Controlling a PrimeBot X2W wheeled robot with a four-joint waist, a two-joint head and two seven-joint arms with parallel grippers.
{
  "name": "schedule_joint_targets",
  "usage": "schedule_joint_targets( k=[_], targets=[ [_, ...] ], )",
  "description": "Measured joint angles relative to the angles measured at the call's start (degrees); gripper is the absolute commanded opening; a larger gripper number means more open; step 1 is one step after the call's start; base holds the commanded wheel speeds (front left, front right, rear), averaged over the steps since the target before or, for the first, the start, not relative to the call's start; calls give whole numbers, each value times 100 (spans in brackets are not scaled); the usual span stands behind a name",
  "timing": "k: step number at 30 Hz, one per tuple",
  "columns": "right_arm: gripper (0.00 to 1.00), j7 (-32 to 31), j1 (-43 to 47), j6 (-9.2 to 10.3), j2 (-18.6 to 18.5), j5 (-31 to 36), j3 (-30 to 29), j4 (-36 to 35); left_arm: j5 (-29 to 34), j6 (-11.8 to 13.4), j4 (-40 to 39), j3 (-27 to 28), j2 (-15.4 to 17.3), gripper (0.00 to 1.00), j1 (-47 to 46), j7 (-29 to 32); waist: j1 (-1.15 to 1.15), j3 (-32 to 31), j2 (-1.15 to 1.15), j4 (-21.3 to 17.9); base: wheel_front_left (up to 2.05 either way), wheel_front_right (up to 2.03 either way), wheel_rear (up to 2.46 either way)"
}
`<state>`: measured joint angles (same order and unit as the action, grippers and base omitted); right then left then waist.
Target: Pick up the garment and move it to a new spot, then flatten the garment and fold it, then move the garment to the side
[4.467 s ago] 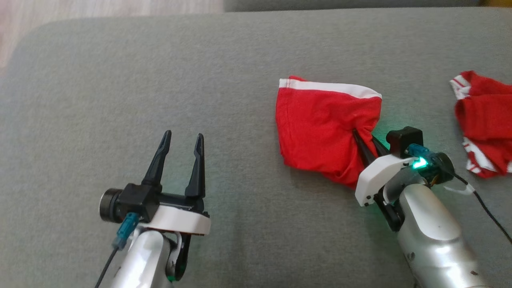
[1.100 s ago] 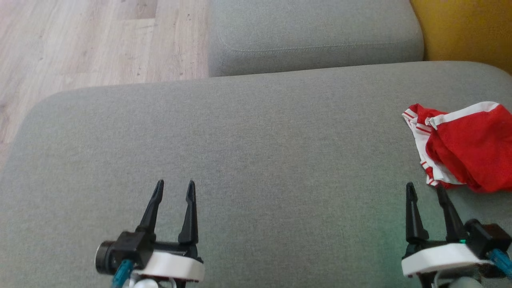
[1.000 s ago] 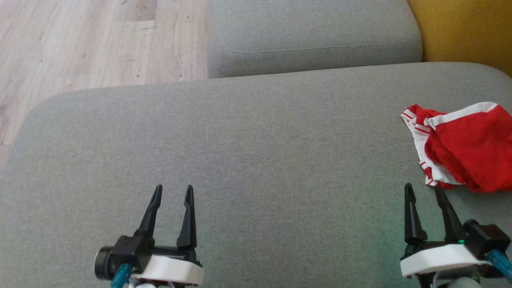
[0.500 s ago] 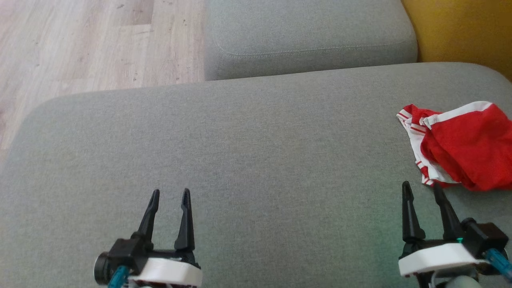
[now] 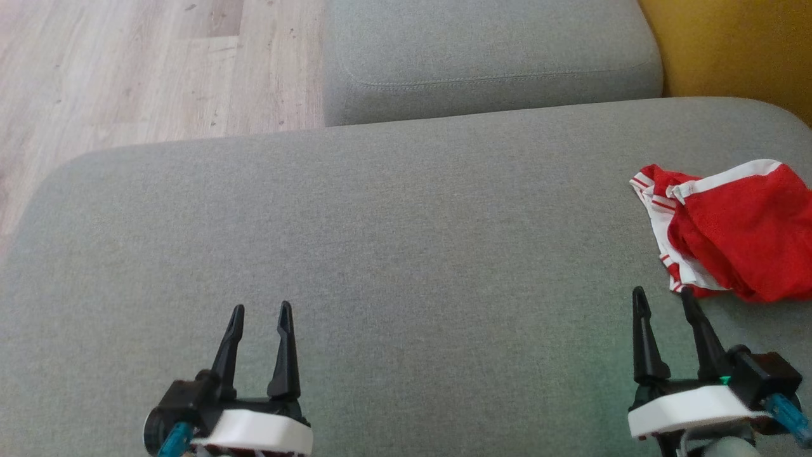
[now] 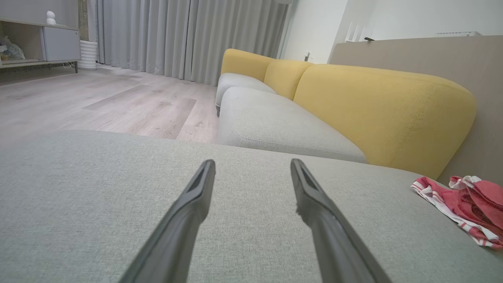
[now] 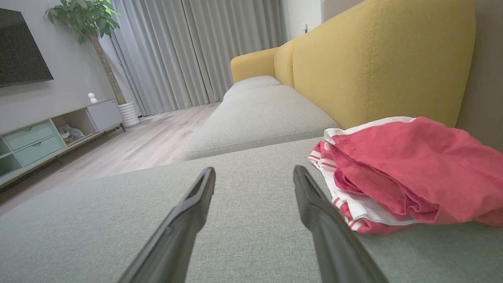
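Here the red garment point(image 5: 736, 231) with white trim lies bunched at the right edge of the head view, on the wide grey seat cushion point(image 5: 380, 241) in front of the yellow backrest point(image 5: 729, 44). The right gripper point(image 5: 661, 292) sits at the lower right of that view with its two dark fingers spread apart and nothing between them. Its right fingertip is just below the garment's striped white hem, and I cannot tell whether it touches. In the right wrist view the garment point(image 7: 408, 173) fills the middle right, just beside the right finger. The left gripper point(image 5: 261, 306) rests at the lower left over bare cushion, its fingers likewise apart and empty, well away from the garment. A second grey cushion point(image 5: 488, 57) and a pale wood floor point(image 5: 127, 70) cross the top of the head view.
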<state>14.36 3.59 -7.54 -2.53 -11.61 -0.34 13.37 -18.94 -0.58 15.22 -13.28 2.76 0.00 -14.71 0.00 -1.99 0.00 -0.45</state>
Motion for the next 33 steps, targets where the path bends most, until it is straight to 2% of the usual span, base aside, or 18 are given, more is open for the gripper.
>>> schedule_joint_targets(
  k=[23, 24, 26, 33],
  targets=[
    [100, 0, 1, 0, 0, 1, 27, -5, -222, 11, 135, 20, -1, 100, 0, 0, 0, 30, 0, 8, 0, 0, 0],
    [0, -8, 16, 0, 2, 1, 27, 135, -227, 5, 265, 14, -3, 0, 27, 2, 0, 32, 0, 9, 0, 0, 0],
    [0, -25, 163, 0, 4, -19, 27, 391, -238, 5, 511, 11, -3, 0, 205, 12, 0, 34, 0, 10, 0, 0, 0],
    [0, -89, 233, 0, 4, -459, 24, 415, -634, -1, 530, 43, -3, 0, 272, 114, 0, 44, 0, 12, 0, 0, 0]
  ],
)
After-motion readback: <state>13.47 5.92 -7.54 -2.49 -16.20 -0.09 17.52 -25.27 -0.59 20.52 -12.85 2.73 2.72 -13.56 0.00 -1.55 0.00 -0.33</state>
